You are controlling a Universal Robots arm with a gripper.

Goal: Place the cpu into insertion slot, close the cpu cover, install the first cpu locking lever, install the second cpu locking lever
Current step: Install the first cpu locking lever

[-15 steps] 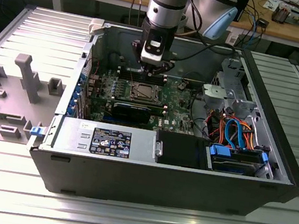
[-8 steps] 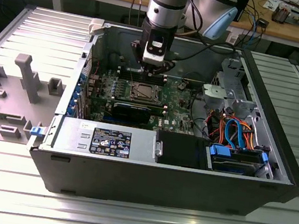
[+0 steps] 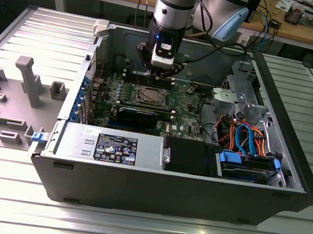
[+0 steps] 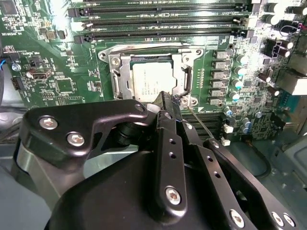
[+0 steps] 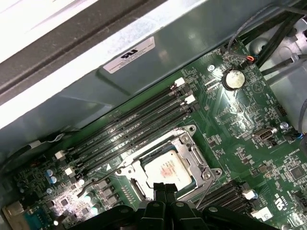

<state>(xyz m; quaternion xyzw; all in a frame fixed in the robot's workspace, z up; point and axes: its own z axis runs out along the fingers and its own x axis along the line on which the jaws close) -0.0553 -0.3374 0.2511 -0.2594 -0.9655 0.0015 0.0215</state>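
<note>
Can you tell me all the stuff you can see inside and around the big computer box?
computer case: one, black and grey, open on the metal table.
motherboard: one, green, on the case floor.
cpu: one, silver-grey, lying in the insertion slot, under the cpu cover.
memory slots: several, long and dark, beside the socket.
coin battery: one, silver, on the board.
cables: a bundle, blue and orange, at the exterior view's right.
label plate: one, black, on the grey box at the front.
grey holders: several, on the table at the exterior view's left.
tool: one, black, just above the socket edge.
</note>
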